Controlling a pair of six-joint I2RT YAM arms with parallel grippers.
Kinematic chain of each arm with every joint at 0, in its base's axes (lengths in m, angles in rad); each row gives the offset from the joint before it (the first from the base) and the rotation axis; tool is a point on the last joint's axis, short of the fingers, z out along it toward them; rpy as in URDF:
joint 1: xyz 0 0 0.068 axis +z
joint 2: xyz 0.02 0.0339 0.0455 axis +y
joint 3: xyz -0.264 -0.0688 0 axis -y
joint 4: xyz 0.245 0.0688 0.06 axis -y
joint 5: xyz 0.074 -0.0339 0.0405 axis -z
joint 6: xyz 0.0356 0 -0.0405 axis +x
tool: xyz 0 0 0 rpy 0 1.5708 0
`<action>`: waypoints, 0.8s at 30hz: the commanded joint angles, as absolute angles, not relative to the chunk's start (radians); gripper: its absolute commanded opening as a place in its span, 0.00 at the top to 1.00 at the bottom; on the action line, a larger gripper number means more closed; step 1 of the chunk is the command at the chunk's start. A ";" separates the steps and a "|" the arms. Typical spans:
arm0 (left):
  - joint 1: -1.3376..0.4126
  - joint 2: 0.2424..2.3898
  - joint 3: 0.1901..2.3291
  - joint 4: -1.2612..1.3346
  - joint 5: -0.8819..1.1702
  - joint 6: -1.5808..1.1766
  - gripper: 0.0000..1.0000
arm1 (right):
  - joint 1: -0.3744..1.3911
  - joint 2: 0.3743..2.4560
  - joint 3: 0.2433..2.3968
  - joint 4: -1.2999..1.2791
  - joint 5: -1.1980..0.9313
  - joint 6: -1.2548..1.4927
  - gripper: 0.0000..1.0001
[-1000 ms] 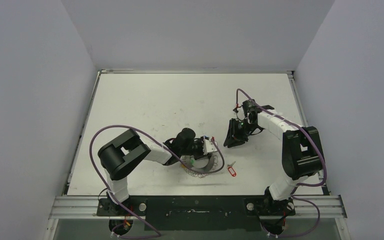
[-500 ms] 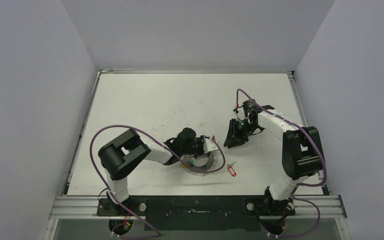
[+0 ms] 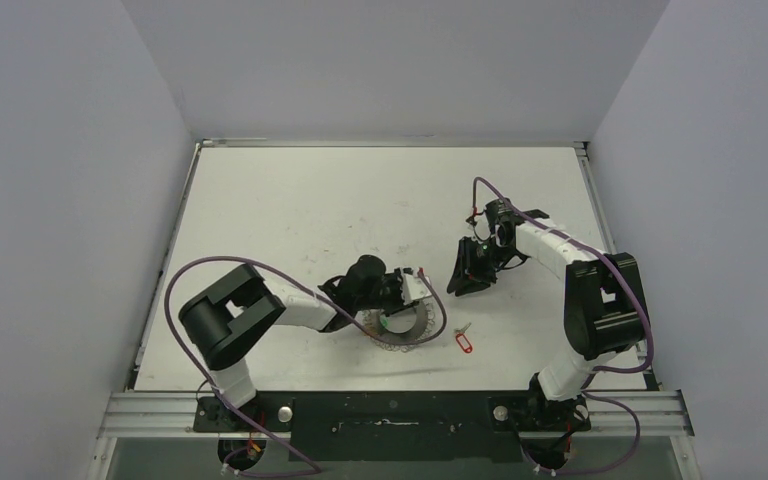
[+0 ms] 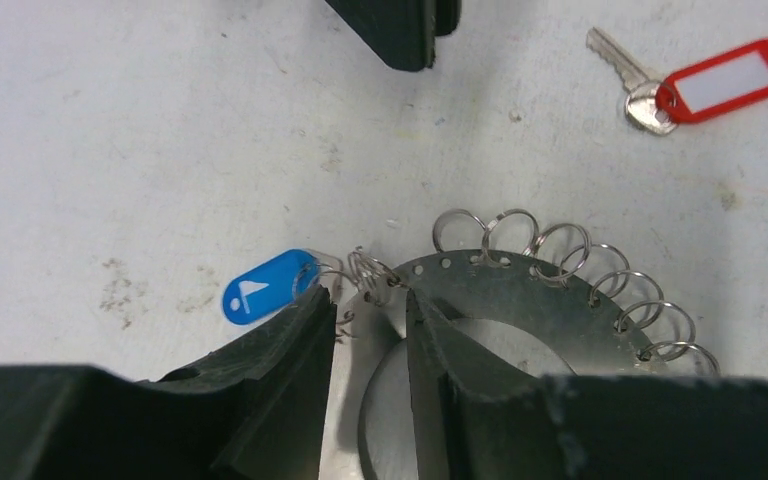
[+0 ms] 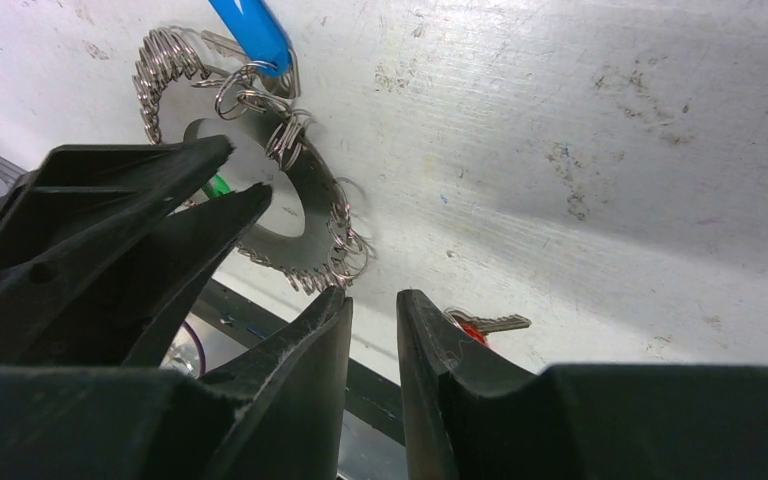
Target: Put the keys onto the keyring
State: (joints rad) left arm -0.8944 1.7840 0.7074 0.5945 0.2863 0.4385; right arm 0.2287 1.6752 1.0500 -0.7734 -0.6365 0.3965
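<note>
The keyring [image 4: 520,290], a flat grey ring edged with wire loops, lies on the table [image 3: 290,210]. My left gripper [image 4: 365,300] is open over its rim, one finger outside the ring and the other over its central hole. A wire loop sits at the fingertips. The blue-tagged key's tag [image 4: 260,290] lies against those loops; its key is hidden. The red-tagged key [image 4: 705,80] lies loose on the table, apart from the keyring. My right gripper [image 5: 375,297] hovers open with nothing between its fingers, a little beyond the keyring [image 3: 400,325] and the red-tagged key [image 3: 463,341].
A green tag [image 3: 385,324] shows inside the keyring's hole. The table's near edge and metal rail [image 3: 400,410] run just below the red-tagged key. Grey walls close in the left, back and right sides.
The left arm's elbow has swung left and its gripper with the keyring beneath has shifted slightly. The right arm and the red-tagged key have not moved.
</note>
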 commanded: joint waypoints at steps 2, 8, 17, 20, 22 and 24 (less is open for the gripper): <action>-0.846 1.585 0.739 0.511 0.249 0.279 0.67 | 0.230 1.642 1.117 -0.787 -0.642 0.374 0.72; -0.723 1.422 0.749 0.344 0.241 -0.020 0.56 | 0.295 1.702 1.180 -0.791 -0.624 0.370 0.66; -0.634 1.281 0.771 -0.078 0.129 -0.304 0.49 | 0.481 1.875 1.407 -0.832 -0.525 0.349 0.56; -0.620 1.246 0.733 -0.123 0.125 -0.401 0.49 | 0.522 1.944 1.479 -0.863 -0.469 0.324 0.53; -0.614 1.222 0.696 -0.139 0.132 -0.453 0.49 | 0.539 1.984 1.511 -0.885 -0.430 0.305 0.53; -0.612 1.203 0.665 -0.145 0.141 -0.501 0.49 | 0.552 2.021 1.533 -0.914 -0.393 0.284 0.56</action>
State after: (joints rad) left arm -0.6235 1.2617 0.7105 -0.0608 0.1444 -0.3412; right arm 0.5343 1.9663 1.4708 -0.8429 -0.5064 0.3347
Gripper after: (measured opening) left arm 0.510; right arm 0.468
